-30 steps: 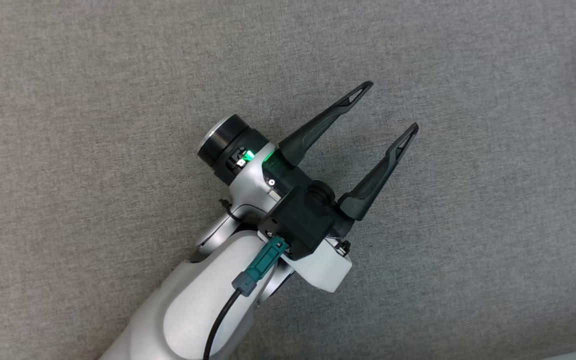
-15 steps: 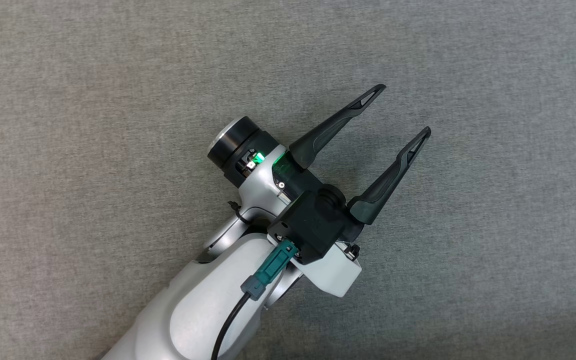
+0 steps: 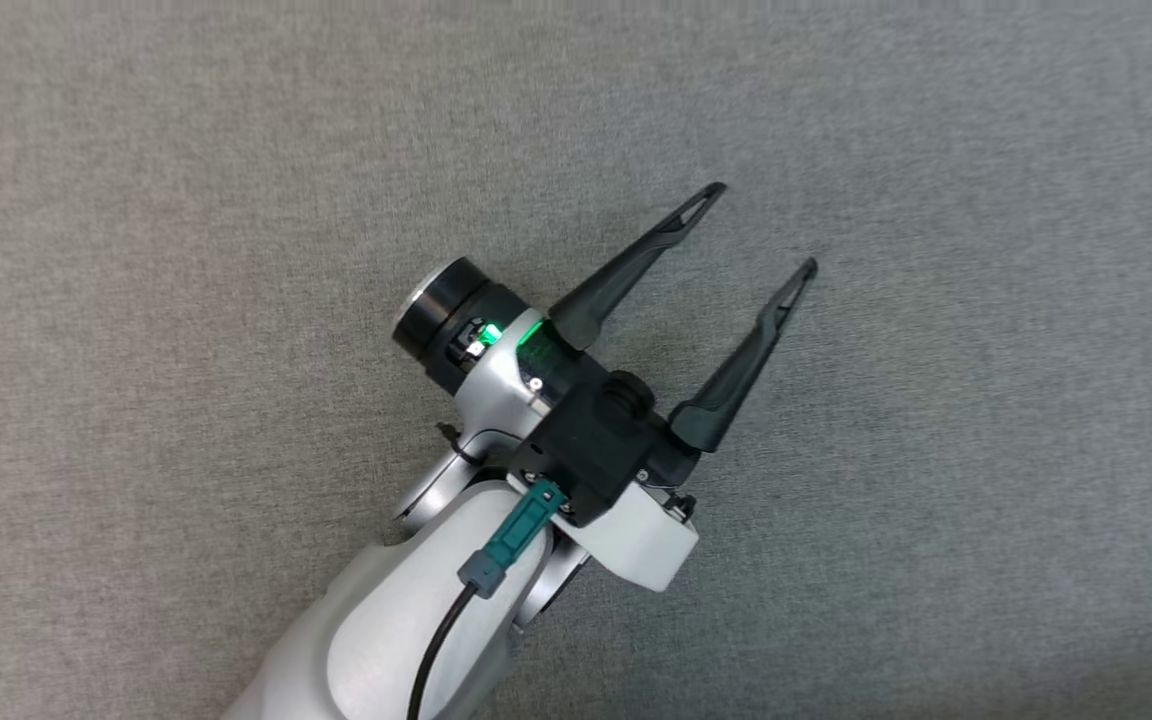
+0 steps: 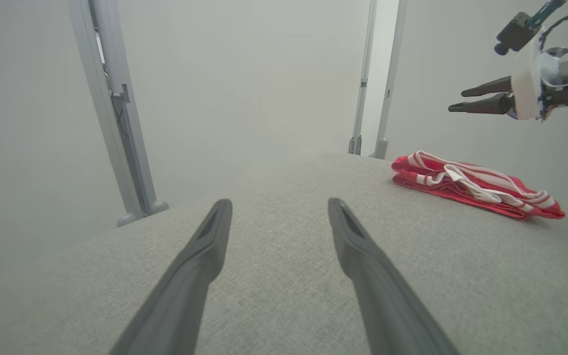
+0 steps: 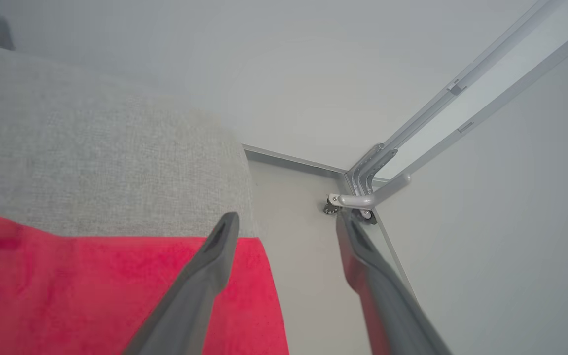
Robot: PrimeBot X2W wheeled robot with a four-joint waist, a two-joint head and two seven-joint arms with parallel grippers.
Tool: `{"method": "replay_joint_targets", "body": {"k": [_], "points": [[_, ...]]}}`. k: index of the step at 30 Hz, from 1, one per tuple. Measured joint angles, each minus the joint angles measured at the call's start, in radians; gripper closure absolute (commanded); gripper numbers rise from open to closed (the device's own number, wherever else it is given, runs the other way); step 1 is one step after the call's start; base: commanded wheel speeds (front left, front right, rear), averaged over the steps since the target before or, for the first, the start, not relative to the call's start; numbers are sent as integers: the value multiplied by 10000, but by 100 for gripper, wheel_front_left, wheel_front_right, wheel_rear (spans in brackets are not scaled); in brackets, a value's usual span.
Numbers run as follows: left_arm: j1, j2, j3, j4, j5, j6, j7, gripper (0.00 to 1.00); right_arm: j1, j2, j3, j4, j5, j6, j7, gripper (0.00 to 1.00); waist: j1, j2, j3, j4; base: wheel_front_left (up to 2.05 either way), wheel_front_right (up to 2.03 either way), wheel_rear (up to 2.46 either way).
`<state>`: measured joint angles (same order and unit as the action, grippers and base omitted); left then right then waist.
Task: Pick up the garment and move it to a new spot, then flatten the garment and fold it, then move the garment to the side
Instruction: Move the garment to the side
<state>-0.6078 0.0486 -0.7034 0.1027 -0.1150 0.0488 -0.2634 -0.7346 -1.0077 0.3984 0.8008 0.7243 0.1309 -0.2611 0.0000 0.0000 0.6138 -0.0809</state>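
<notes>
Grey fabric tabletop (image 3: pixel 136 200) being viewed; folded red-striped garment (image 4: pixel 476 185) lying at its side edge, ungripped. Right pincer (image 4: pixel 457 100) being held apart above it, empty. Left pincer (image 3: pixel 764 227) being held apart over bare cloth. Judgement: move-aside step being completed; next, arms to be drawn clear, garment left undisturbed.

A red garment (image 4: pixel 476 185) with white stripes lies folded into a low, long, flat bundle. White bands run along its length on top. It rests on a grey woven surface (image 4: pixel 274 276), close to that surface's far edge, with its layers stacked and slightly uneven at the ends.
</notes>
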Motion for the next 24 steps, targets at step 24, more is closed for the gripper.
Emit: {"method": "replay_joint_targets", "body": {"k": [24], "points": [[4079,98,3850,-765,-12,228,0,0,3116,4945,-2510,-4895,-3198,0,-6,0,-1,0,-4005,202,0,0,0]]}}
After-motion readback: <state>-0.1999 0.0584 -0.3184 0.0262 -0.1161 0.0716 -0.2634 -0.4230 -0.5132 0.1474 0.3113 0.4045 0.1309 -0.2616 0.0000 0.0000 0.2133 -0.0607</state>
